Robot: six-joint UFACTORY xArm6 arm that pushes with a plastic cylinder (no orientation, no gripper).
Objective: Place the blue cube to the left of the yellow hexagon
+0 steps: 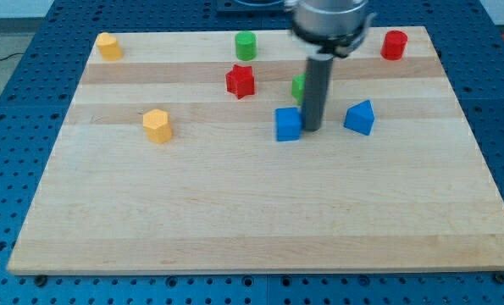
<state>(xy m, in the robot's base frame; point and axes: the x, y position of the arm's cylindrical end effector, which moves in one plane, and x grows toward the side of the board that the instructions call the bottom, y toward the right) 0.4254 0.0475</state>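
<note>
Blue cube (pixel 288 124) right of yellow hexagon (pixel 157 125), my tip (pixel 312 130) touching cube's right.

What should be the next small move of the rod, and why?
Probably a short push toward the view's left: my tip sits against the right side of the blue cube, and the yellow hexagon block lies far left on the wooden board, at similar height.

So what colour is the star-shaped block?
Red; the star shows clearly in the camera view, up-left of my tip.
</note>
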